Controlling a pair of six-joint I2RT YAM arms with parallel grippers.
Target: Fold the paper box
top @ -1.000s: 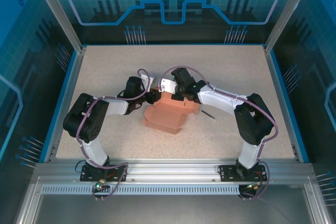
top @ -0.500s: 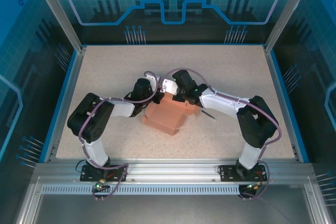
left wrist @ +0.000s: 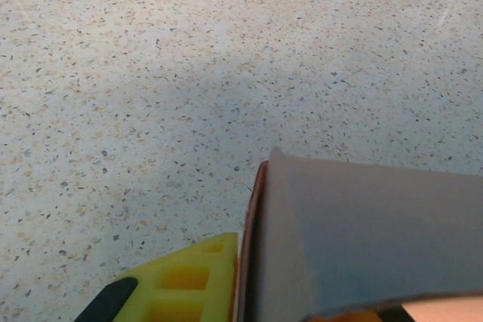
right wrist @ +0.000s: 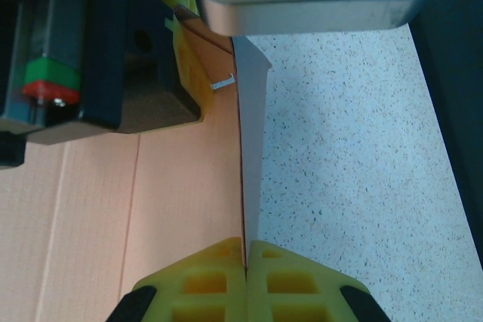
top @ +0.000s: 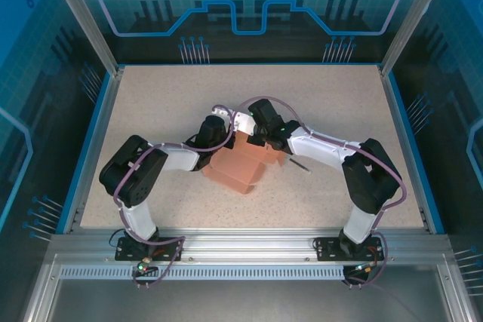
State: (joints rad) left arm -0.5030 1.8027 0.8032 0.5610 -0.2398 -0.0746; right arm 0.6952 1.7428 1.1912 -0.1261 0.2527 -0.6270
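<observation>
The salmon-pink paper box [top: 240,170] lies partly folded at the table's middle, with both grippers meeting at its far edge. My right gripper [right wrist: 245,250] is shut on a thin upright flap of the paper box [right wrist: 181,209], its yellow fingertips pinching the flap's edge. My left gripper [left wrist: 243,277] closes on a raised wall of the box [left wrist: 362,239]. One yellow finger [left wrist: 181,284] presses the wall's left face; the other finger is hidden behind the cardboard. From above, the left gripper [top: 219,135] and the right gripper [top: 260,143] sit close together.
A thin dark stick [top: 299,164] lies on the speckled table just right of the box. The left gripper's black body [right wrist: 90,43] fills the upper left of the right wrist view, close to the flap. Blue rails [top: 90,148] edge the table.
The left arm has reached right and forward to the box's far edge, and its jaws have closed in on the wall. The box looks about as folded up as before. The right gripper kept its pinch.
</observation>
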